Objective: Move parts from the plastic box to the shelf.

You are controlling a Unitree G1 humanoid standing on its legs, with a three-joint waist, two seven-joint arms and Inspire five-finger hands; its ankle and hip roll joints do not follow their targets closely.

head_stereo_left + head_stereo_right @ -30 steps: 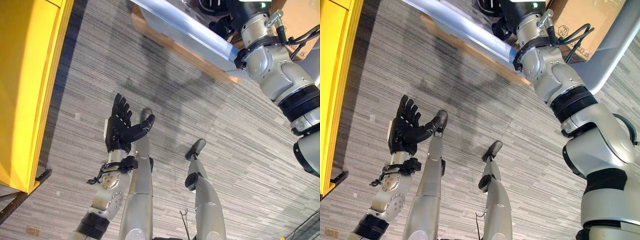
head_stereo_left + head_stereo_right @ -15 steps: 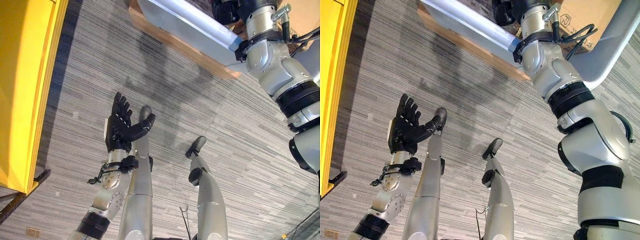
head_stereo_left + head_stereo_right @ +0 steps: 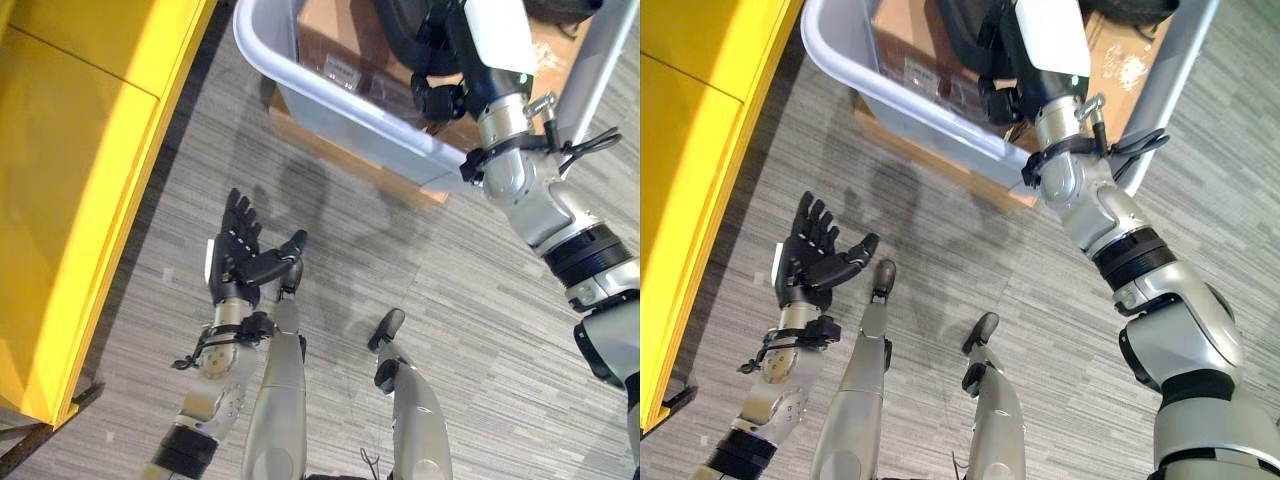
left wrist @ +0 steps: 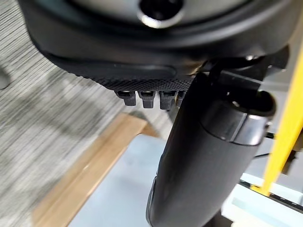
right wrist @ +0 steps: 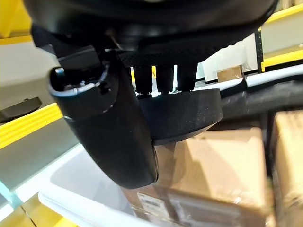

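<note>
The grey plastic box (image 3: 340, 105) stands on the floor ahead, with a brown carton (image 3: 910, 40) showing in it. My right hand (image 3: 492, 38) reaches over the box's rim. In the right wrist view a black rounded part (image 5: 189, 113) lies against that hand (image 5: 109, 127); whether it is held I cannot tell. My left hand (image 3: 808, 262) hangs above the carpet with straight, spread fingers and nothing in it. The yellow shelf (image 3: 90, 150) rises along the left side.
A wooden board (image 3: 345, 160) lies under the box's near side. The box's other side rim (image 3: 1170, 90) slants up at the right behind my right arm. Grey striped carpet (image 3: 470, 300) lies between the shelf and the box.
The whole picture has shifted, so the camera has moved: more of the box and the shelf shows now. My left hand keeps its open pose. My right arm stays at the box's rim.
</note>
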